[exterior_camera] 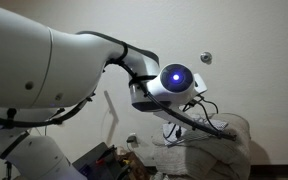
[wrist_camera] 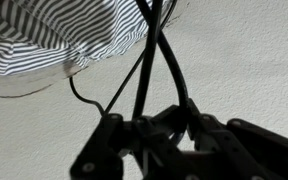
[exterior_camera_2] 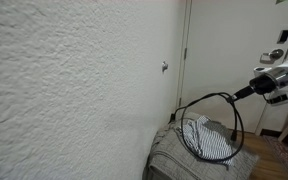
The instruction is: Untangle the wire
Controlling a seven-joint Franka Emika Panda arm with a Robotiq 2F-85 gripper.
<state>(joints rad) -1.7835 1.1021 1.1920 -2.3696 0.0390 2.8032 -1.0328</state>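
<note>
Between the closed fingers of the tool [wrist_camera: 156, 122], strands of the wire [wrist_camera: 144, 70] are pinched tight and run straight away from it. Just past the tool they reach a striped cloth [wrist_camera: 64, 35]. In an exterior view the wire [exterior_camera_2: 240, 125] hangs from the raised tool in a wide loop down to that cloth, which lies on a grey padded seat [exterior_camera_2: 169, 162]. Farthest off stands a white door [exterior_camera_2: 219, 50].

Both exterior views share the striped cloth [exterior_camera_2: 212, 140]; wrist view seems nearest.
</note>
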